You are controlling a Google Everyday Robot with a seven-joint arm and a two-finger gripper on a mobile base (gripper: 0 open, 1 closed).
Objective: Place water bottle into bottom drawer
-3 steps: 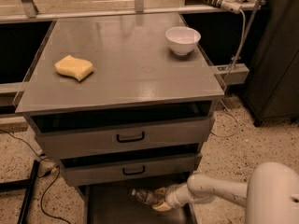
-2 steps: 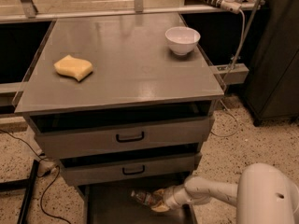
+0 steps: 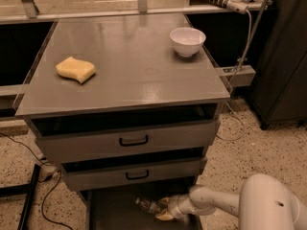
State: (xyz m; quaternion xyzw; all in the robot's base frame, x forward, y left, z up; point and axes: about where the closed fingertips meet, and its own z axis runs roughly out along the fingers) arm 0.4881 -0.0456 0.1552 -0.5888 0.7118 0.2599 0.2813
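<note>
The water bottle (image 3: 147, 205) lies on its side low over the floor of the open bottom drawer (image 3: 112, 212), cap end pointing left. My gripper (image 3: 164, 209) reaches in from the right on the white arm (image 3: 216, 202) and is shut on the bottle's right end. The bottle sits below the front of the lower handled drawer (image 3: 136, 175). I cannot tell whether the bottle touches the drawer floor.
Two grey drawers with black handles (image 3: 133, 141) stand slightly open above. On the cabinet top (image 3: 144, 71) lie a yellow sponge (image 3: 76, 69) and a white bowl (image 3: 187, 40). Cables run on the speckled floor at left (image 3: 29, 152). A dark cabinet (image 3: 283, 56) stands at right.
The arm has shifted slightly left and further into view. The bottle stays at about the same spot over the drawer floor, still held.
</note>
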